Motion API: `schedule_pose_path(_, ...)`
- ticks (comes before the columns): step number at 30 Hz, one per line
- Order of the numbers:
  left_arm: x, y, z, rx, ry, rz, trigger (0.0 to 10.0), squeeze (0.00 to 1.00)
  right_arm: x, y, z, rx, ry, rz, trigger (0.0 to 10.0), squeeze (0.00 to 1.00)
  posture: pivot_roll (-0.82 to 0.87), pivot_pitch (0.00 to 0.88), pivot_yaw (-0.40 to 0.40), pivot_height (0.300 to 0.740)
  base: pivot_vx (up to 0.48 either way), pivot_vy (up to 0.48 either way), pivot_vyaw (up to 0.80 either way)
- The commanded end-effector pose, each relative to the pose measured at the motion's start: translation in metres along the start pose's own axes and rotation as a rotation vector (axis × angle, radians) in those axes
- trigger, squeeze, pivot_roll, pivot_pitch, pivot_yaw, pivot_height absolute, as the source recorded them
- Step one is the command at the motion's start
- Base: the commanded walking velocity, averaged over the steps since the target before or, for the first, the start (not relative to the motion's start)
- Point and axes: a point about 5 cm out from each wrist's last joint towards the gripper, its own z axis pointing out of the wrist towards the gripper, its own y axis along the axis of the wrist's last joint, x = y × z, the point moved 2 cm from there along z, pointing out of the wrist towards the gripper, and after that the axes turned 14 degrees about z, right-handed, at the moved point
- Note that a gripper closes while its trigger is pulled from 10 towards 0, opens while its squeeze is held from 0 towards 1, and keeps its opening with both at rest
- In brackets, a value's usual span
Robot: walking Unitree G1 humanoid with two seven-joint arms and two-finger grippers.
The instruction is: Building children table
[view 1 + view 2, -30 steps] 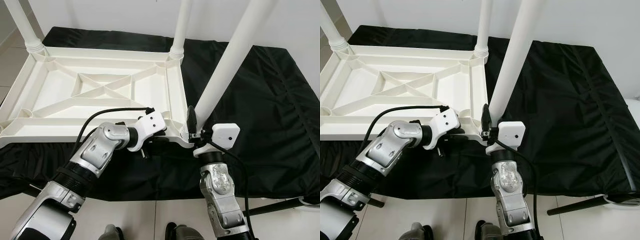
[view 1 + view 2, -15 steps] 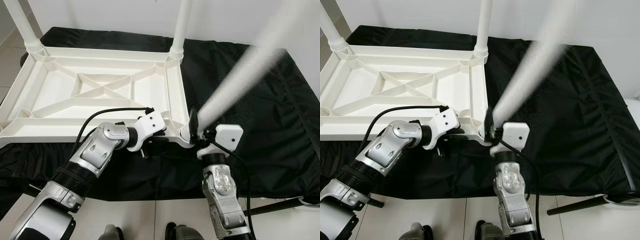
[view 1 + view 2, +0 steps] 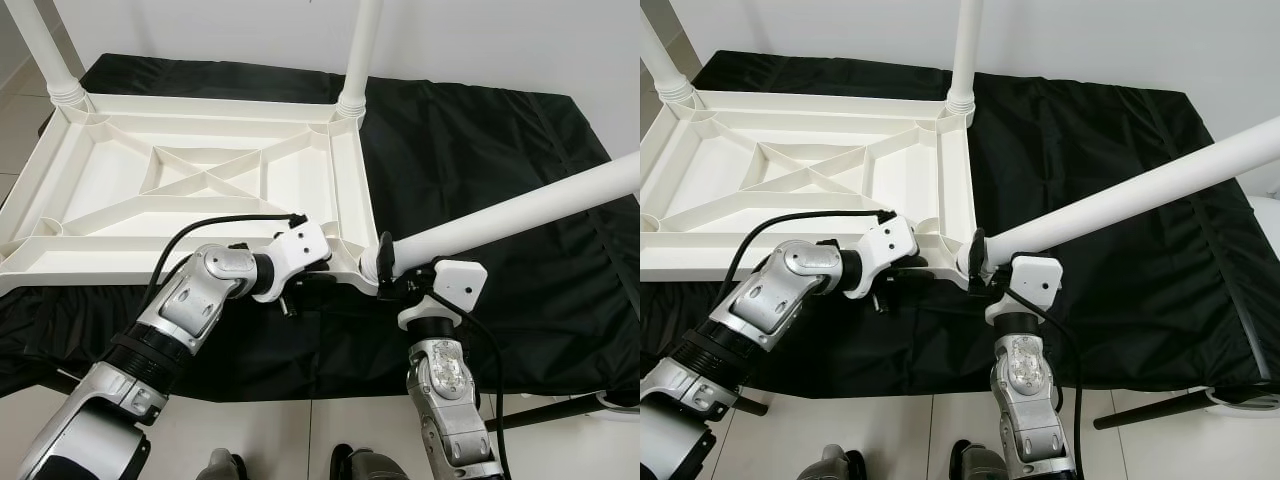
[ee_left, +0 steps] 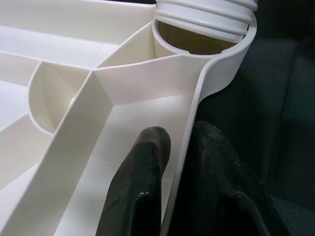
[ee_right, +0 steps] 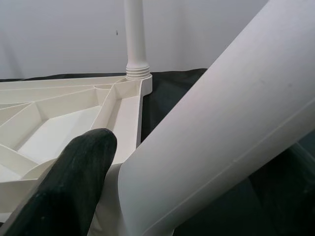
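The white table top lies upside down on a black cloth, ribs facing up. Two white legs stand in its far corners. My right gripper is shut on a third leg close to its threaded end, at the near right corner socket. That leg leans steeply to the right, far from upright. My left gripper is shut on the table top's rim beside that corner, one finger inside the rim and the other outside. In the right wrist view a black finger presses against the leg.
The black cloth spreads over a low platform to the right of the table top. A white wall runs close behind. Tiled floor lies in front, with a black rod at the lower right.
The held leg has swung from nearly upright down to the right, while my right gripper has moved only a little. The left gripper has kept its hold on the rim.
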Motion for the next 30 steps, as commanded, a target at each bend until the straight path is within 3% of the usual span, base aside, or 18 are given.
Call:
schedule_pose_path(1,0.007,0.013,-0.004,-0.042,-0.001,0.054,10.0,0.00,-0.005,-0.012,-0.006,0.054,-0.037,0.004,10.0,0.00,-0.04,0.156,-0.017,0.740,0.000,0.000,0.00)
schedule_pose_path(4,0.007,0.013,-0.004,-0.041,-0.001,0.054,10.0,0.00,-0.004,-0.010,-0.005,0.041,-0.033,0.007,10.0,0.00,-0.04,0.156,-0.017,0.740,0.000,0.000,0.00)
schedule_pose_path(5,0.007,0.013,-0.004,-0.041,0.000,0.054,10.0,0.00,-0.005,-0.008,-0.004,0.033,-0.035,0.013,0.0,0.00,-0.04,0.157,-0.016,0.740,0.000,0.000,0.00)
schedule_pose_path(23,0.008,0.012,-0.004,-0.041,0.002,0.053,10.0,0.00,-0.004,-0.003,0.006,0.027,-0.010,0.041,0.0,0.00,-0.05,0.157,-0.022,0.740,0.000,0.000,0.00)
schedule_pose_path(24,0.009,0.013,-0.004,-0.041,0.004,0.053,10.0,0.00,-0.002,-0.003,0.008,0.028,0.011,0.039,9.1,0.00,-0.05,0.156,-0.024,0.740,0.000,0.000,0.00)
schedule_pose_path(25,0.009,0.013,-0.004,-0.041,0.004,0.053,10.0,0.00,-0.002,-0.003,0.008,0.028,0.011,0.039,9.1,0.00,-0.05,0.156,-0.024,0.740,0.000,0.000,0.00)
schedule_pose_path(26,0.010,0.013,-0.004,-0.042,0.007,0.053,10.0,0.00,0.000,-0.003,0.011,0.037,0.041,0.038,10.0,0.00,-0.05,0.155,-0.027,0.740,0.000,0.000,0.00)
schedule_pose_path(30,0.011,0.013,-0.004,-0.043,0.011,0.054,10.0,0.00,0.003,-0.004,0.015,0.058,0.102,0.036,10.0,0.00,-0.05,0.153,-0.030,0.740,0.000,0.000,0.00)
